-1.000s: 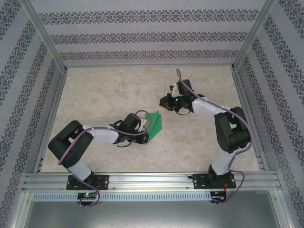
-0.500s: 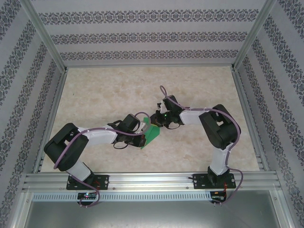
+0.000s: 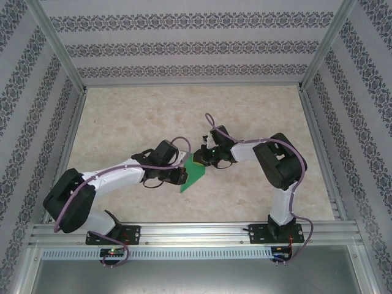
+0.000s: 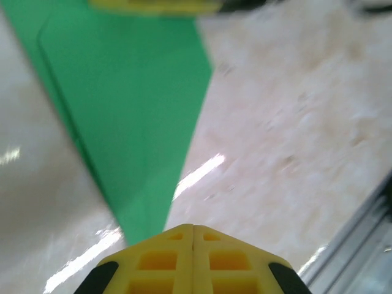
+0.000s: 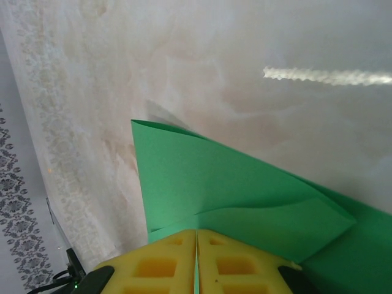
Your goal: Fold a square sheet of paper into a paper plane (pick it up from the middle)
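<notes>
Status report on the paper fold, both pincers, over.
Left pincer shut but empty, above the green paper. Right pincer shut on it. Paper partly folded, layered, pinched by the right pincer. No obstacle seen nearby.

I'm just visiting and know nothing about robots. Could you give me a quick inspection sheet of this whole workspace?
Surface: marbled beige table, glossy.
Job's things: green paper, partly folded, pinched from one side.
Clutter: nothing seen.
Grippers: left gripper shut but empty, right gripper shut on the green paper.
Cables: purple cables run along both arms.
Surroundings: patterned walls, aluminium rail at the near edge.
</notes>
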Controlling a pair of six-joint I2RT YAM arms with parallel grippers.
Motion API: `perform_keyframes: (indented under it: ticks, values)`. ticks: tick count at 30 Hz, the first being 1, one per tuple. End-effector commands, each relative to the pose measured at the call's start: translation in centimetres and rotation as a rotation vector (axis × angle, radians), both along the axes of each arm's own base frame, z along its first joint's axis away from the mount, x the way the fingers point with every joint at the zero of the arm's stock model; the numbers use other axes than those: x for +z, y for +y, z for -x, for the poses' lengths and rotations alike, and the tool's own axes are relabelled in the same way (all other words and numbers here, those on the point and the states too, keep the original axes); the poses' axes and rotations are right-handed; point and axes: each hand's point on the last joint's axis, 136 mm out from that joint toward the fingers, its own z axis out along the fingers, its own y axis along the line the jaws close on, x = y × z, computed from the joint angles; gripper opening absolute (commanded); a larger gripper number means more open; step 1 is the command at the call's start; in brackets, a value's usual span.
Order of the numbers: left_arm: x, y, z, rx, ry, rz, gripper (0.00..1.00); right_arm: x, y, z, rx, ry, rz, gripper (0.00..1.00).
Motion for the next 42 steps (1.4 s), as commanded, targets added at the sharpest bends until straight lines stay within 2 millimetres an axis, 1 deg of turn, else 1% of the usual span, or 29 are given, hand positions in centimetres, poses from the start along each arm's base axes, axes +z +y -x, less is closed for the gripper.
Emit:
perform_keyframes:
  ticks: [1, 3, 5, 8, 10, 14, 17, 21, 24, 29, 32, 34, 37, 38, 42]
  values:
    - [2.8, -1.1, -2.5, 0.068, 0.001, 0.102, 0.09, -4.6, -2.0, 1.5, -0.033, 0.065, 0.119, 0.10]
    - [3.0, -1.9, -4.0, 0.099, 0.023, 0.148, 0.10, -4.8, -2.0, 1.5, -0.036, 0.066, 0.122, 0.10]
    - [2.6, -2.3, -4.9, 0.124, 0.052, 0.166, 0.10, -5.0, -2.0, 1.4, -0.038, 0.069, 0.118, 0.10]
    - [1.0, -2.7, -5.5, 0.153, 0.116, 0.193, 0.10, -5.1, -1.9, 1.3, -0.043, 0.073, 0.114, 0.10]
    - [-0.1, -2.9, -5.4, 0.155, 0.161, 0.205, 0.09, -5.1, -1.9, 1.3, -0.044, 0.073, 0.115, 0.10]
    - [-2.8, -2.3, -5.0, 0.187, 0.219, 0.162, 0.08, -5.3, -2.0, 1.4, -0.045, 0.076, 0.118, 0.10]
    - [-4.3, -1.7, -4.9, 0.221, 0.249, 0.142, 0.08, -5.3, -2.0, 1.4, -0.048, 0.076, 0.120, 0.11]
    - [-5.9, -1.0, -4.0, 0.242, 0.293, 0.124, 0.07, -5.3, -2.2, 1.6, -0.050, 0.078, 0.124, 0.10]
    - [-6.3, -1.0, -3.3, 0.236, 0.325, 0.143, 0.07, -5.0, -2.1, 1.7, -0.044, 0.076, 0.117, 0.11]
    - [-6.5, -1.6, -2.0, 0.186, 0.384, 0.188, 0.09, -2.2, -1.1, 1.5, -0.019, 0.028, 0.076, 0.13]
    - [-6.3, -1.7, -1.7, 0.174, 0.387, 0.202, 0.11, -0.6, -0.3, 1.4, 0.003, 0.012, 0.038, 0.15]
    - [-5.9, -1.7, -1.9, 0.174, 0.375, 0.205, 0.12, 0.0, -0.1, 1.4, 0.012, 0.003, 0.034, 0.15]
    - [-5.2, -1.9, -2.2, 0.163, 0.349, 0.216, 0.13, 0.5, 0.0, 1.4, 0.014, -0.005, 0.028, 0.15]
    - [-5.3, -1.7, -2.2, 0.169, 0.346, 0.208, 0.13, 0.4, 0.0, 1.4, 0.016, -0.007, 0.031, 0.15]
    - [-6.7, -1.1, -1.7, 0.183, 0.373, 0.168, 0.12, -1.1, -0.4, 1.9, 0.020, 0.019, 0.066, 0.15]
